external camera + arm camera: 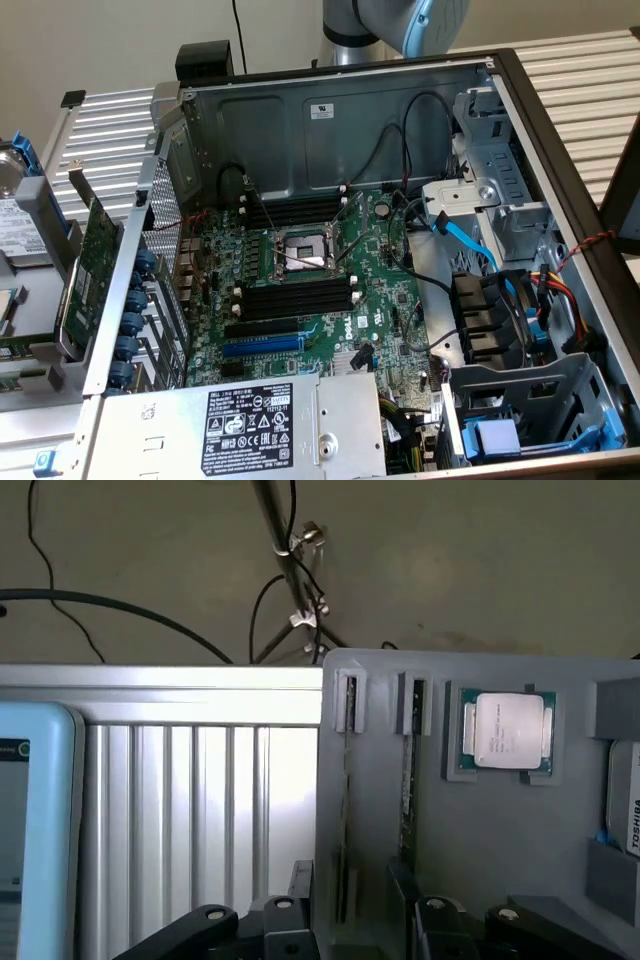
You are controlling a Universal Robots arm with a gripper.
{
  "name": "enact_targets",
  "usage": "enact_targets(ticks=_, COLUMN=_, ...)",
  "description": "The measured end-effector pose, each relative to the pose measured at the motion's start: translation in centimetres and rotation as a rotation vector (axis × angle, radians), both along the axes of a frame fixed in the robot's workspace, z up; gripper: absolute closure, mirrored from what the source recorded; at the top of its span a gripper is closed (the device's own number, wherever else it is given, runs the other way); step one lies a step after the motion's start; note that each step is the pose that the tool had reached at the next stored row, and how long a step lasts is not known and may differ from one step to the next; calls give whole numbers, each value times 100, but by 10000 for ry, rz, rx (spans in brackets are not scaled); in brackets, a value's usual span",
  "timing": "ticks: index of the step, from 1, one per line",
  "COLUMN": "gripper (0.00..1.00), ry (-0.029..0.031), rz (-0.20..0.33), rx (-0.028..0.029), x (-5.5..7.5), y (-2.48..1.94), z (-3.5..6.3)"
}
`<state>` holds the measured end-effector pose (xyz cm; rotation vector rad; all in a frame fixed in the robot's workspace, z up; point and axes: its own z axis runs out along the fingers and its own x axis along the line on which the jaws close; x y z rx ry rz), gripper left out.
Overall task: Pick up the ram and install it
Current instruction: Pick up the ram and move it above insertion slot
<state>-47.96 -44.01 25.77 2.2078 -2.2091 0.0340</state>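
Two ram sticks stand on edge in narrow slots of a grey holder tray (pixel 500 830): one ram stick (pixel 346 780) and a second ram stick (pixel 408 770) beside it. My gripper (pixel 350 890) hovers over the tray, open, with its black fingers (pixel 300 885) on either side of the first stick's line and nothing held. In the exterior view the open computer case (pixel 340 110) shows the motherboard (pixel 380 300) with empty black memory slots (pixel 300 295) on both sides of the processor socket (pixel 300 250).
A processor chip (pixel 505 730) lies in a recess of the tray next to the sticks. A green expansion card with a metal bracket (pixel 95 250) stands at the exterior view's left. Cables (pixel 465 240), drive cages (pixel 520 400) and a power supply (pixel 250 420) crowd the case.
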Motion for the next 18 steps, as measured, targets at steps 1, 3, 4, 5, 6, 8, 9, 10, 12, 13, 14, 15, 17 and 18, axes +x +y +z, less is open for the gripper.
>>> enact_targets(ticks=1, gripper=58, ry=0, rz=0, rx=0, x=0, y=0, z=-19)
enact_targets(ticks=3, gripper=58, ry=0, rz=0, rx=1, x=0, y=-1, z=-55)
enact_targets(ticks=4, gripper=58, ry=-1, rz=0, rx=1, x=0, y=-1, z=-73)
enact_targets(ticks=5, gripper=58, ry=0, rz=0, rx=1, x=0, y=-1, z=-91)
enact_targets(ticks=6, gripper=58, ry=0, rz=0, rx=1, x=0, y=-1, z=-109)
enact_targets(ticks=8, gripper=58, ry=1, rz=0, rx=0, x=0, y=-1, z=-145)
enact_targets(ticks=9, gripper=58, ry=1, rz=0, rx=1, x=0, y=-1, z=-163)
enact_targets(ticks=10, gripper=58, ry=0, rz=1, rx=1, x=0, y=-1, z=-183)
enact_targets(ticks=12, gripper=58, ry=1, rz=0, rx=1, x=0, y=-4, z=-218)
enact_targets(ticks=13, gripper=58, ry=0, rz=0, rx=2, x=0, y=-5, z=-238)
enact_targets(ticks=14, gripper=58, ry=1, rz=0, rx=2, x=0, y=-7, z=-255)
enact_targets(ticks=15, gripper=58, ry=1, rz=0, rx=3, x=0, y=-8, z=-273)
enact_targets(ticks=17, gripper=58, ry=2, rz=0, rx=4, x=0, y=-10, z=-309)
enact_targets(ticks=18, gripper=58, ry=2, rz=0, rx=7, x=0, y=-11, z=-328)
